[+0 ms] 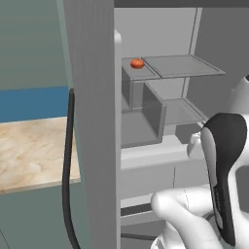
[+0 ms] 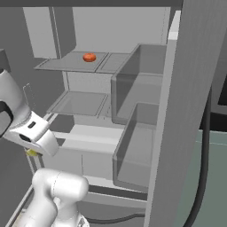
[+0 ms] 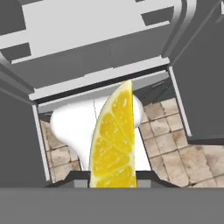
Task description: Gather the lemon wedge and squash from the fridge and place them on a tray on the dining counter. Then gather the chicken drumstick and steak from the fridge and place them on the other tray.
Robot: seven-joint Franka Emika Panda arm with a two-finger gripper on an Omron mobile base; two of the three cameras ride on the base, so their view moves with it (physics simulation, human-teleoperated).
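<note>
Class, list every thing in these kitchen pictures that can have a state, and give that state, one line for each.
fridge door: open.
gripper: shut on the lemon wedge.
lemon wedge: held between the fingertips, standing on end, clear of the shelves.
small orange-red item: resting on the upper fridge shelf, untouched.

The arm [image 1: 194, 214] is glossy white, built of rounded, bulbous segments. One upper link carries a long black, rounded panel [image 1: 224, 165] along its side. From the right, a white angular wrist block [image 2: 35, 135] shows small dark markings on its face.
</note>
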